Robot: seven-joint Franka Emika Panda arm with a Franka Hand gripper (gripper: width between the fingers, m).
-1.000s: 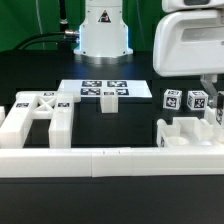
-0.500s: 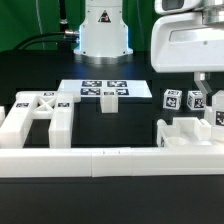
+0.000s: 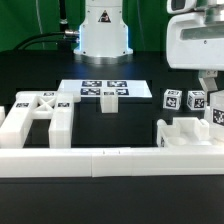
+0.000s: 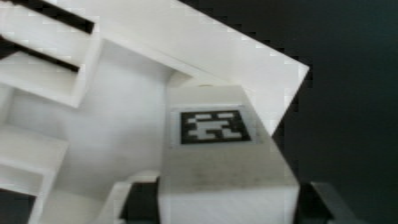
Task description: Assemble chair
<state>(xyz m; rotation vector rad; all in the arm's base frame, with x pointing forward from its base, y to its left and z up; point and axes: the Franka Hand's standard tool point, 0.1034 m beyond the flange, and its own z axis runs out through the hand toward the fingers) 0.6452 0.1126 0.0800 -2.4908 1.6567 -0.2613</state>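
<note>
Chair parts on black table just behind wall; marker board farther behind wall. Gripper straddles tagged block; it's clamped.

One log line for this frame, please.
gripper: low at exterior view's right, straddling tagged white part | closure: clamped on part | cross-braced frame: apart, exterior view's left

Base: white rounded column, dark marking on front
Hand housing: white, boxy, rounded corners
Fingers: dark
Cables: black, at base's nine o'clock
</note>
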